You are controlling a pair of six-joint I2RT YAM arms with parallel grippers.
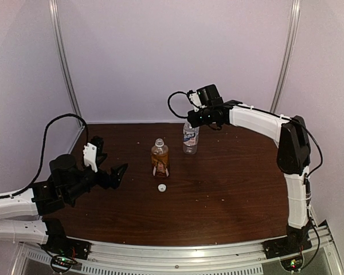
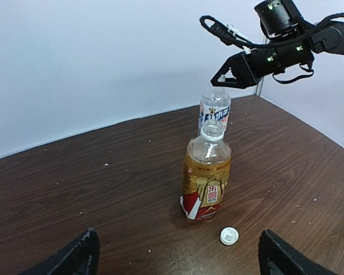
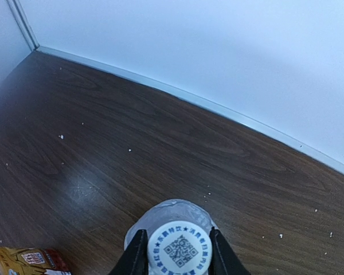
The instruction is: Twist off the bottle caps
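Right pincer clenched on the white cap of the clear bottle, upright toward the table's far edge. Left pincer gaping, holding nothing. Brown bottle stands uncapped at mid-table — a loose cap lies near its base.

Left arm low, jaws spread wide; right arm outstretched, jaws clamped.

We see the right arm in white shells, with a black elbow housing. The right tool is black and dotted with green lights, and a black cable loops off it. The left arm has the same white shell, a black left tool with a white bracket, and a long black lead.
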